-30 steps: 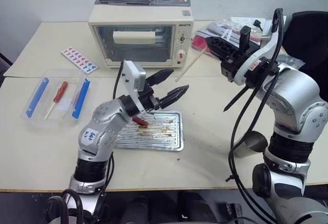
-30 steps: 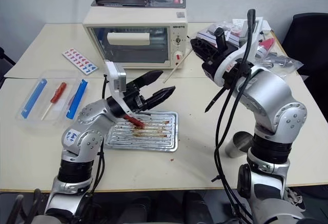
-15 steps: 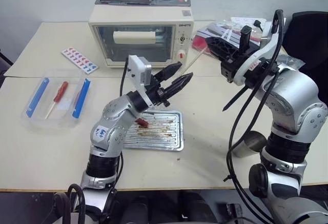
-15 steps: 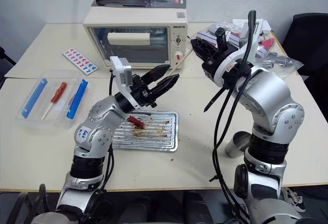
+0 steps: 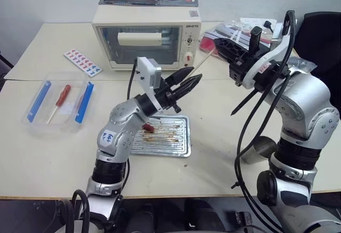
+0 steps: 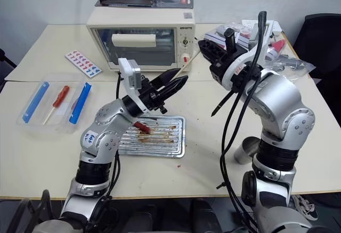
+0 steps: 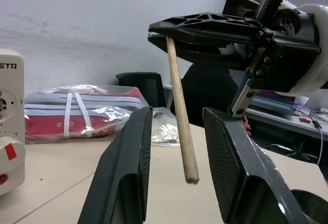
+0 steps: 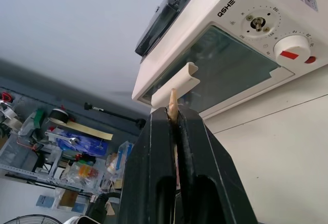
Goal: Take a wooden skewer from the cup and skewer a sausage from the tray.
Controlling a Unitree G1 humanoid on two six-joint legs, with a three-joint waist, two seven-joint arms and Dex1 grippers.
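Pinching the wooden skewer [image 7: 179,106] between its pressed-together black fingers, the right gripper [image 5: 219,45] is raised above the table [image 5: 224,121] in front of the toaster oven [image 5: 146,35]; the stick slants down from it toward the left gripper [image 5: 186,81]. The left gripper's jaws are partly spread, and in the left wrist view the skewer's blunt lower end hangs in the gap between the two fingers [image 7: 128,172] without clearly touching either. That gripper is lifted off the table and points up and toward the right one.

Below the left arm the tray [image 5: 176,137] lies flat on the table, its ribbed bottom smeared with brown grease. The sausage [image 5: 147,128] rests at the tray's left part, beside the robot's forearm. The cup [image 5: 259,150] stands on the table well to the right of the tray, near the front edge, partly behind the right arm.

A clear plastic box [image 5: 58,102] with blue strips and a red-tipped stick sits at the left of the table, a printed card [image 5: 82,62] behind it. Packets in plastic wrap [image 5: 234,30] lie at the far right.
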